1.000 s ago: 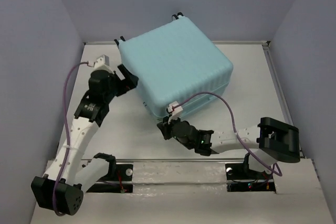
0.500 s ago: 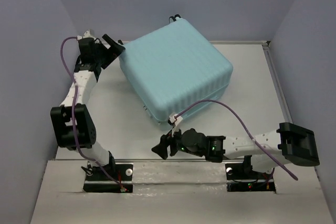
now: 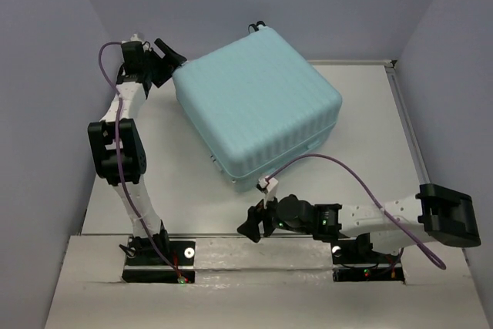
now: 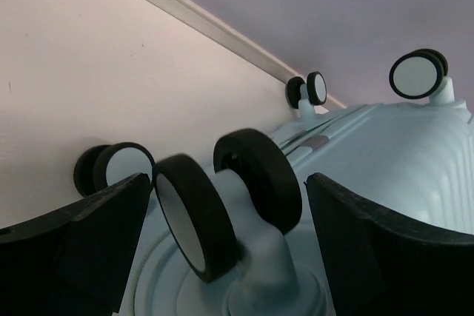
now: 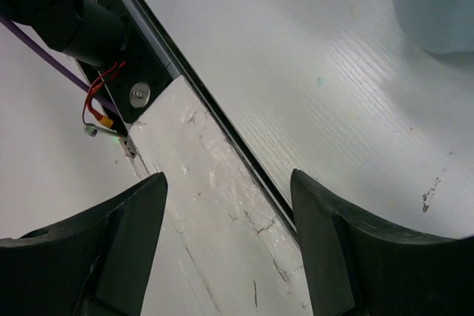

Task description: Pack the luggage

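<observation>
Shut luggage (image 3: 258,105) lies flat mid-tabletop (image 3: 370,113), left hand (image 3: 165,61) spread wide at a spinner wheel (image 4: 196,223) on its back-left corner, right hand (image 3: 246,225) spread, empty, near the front edge, so a pinch there could swivel the wheel, slip off, and skid the unbraced case.

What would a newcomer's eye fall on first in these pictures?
The large pale aqua suitcase lies closed, ribbed shell up, filling the middle of the table. At its far left corner, the left gripper stands open on either side of a black spinner wheel. The right gripper, open and empty, hovers over the table's near edge, apart from the suitcase.
</observation>
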Available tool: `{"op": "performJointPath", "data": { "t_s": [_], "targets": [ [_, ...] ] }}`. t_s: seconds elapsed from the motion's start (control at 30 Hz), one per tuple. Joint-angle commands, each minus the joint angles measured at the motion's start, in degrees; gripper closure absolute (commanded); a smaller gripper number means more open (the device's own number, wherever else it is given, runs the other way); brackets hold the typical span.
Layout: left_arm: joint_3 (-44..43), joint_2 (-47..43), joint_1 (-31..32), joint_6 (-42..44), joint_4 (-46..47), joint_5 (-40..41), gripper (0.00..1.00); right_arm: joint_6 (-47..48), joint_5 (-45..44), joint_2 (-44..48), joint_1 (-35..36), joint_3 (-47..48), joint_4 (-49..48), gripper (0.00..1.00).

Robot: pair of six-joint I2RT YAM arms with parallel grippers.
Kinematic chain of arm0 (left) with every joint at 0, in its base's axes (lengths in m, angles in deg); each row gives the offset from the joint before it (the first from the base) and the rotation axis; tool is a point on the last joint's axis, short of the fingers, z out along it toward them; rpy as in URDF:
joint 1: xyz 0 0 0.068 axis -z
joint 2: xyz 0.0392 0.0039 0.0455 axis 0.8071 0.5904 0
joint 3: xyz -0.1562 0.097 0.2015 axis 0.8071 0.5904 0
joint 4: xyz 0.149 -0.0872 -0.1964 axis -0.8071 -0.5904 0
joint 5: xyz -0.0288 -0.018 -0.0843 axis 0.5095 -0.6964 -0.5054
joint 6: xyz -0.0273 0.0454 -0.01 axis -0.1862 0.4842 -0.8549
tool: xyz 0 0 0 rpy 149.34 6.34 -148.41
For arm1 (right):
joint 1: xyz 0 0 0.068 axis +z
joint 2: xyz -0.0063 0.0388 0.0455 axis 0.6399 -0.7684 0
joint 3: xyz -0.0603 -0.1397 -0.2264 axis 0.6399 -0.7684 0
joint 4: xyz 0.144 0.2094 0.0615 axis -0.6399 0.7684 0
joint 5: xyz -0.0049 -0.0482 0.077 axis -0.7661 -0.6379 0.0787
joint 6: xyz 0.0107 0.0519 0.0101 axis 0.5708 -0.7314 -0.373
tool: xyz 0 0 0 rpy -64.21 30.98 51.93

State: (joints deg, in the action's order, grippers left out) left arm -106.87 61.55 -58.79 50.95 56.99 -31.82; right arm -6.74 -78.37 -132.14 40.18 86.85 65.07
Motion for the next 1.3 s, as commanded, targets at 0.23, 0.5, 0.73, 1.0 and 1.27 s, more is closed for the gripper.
{"op": "performJointPath", "data": {
  "t_s": [0.23, 0.5, 0.73, 1.0, 1.27],
  "targets": [
    [-9.85, 6.37, 0.05, -6.51, 4.37, -5.85, 0.12, -1.34, -13.54, 9.88, 0.37, -3.44, 6.10, 0.40],
    [-13.55, 9.54, 1.46, -9.86, 6.20, -7.43, 0.18, -10.39, -24.80, 15.15, -1.82, -5.03, 18.13, 0.11],
    [-2.04, 3.14, 0.58, -14.26, 20.01, -9.71, 0.94, -5.40, -19.72, 20.16, -18.34, -4.68, 17.70, 0.57],
    [10.96, -7.94, -1.88, -10.21, 22.48, -6.03, 0.94, 2.08, -8.74, 18.60, -35.12, -4.67, 8.93, 0.81],
    [28.87, -20.42, -2.32, -8.63, 22.65, -3.30, 0.94, 1.82, 14.89, 4.53, -55.94, -1.25, -7.41, 0.83]
  ]
}}
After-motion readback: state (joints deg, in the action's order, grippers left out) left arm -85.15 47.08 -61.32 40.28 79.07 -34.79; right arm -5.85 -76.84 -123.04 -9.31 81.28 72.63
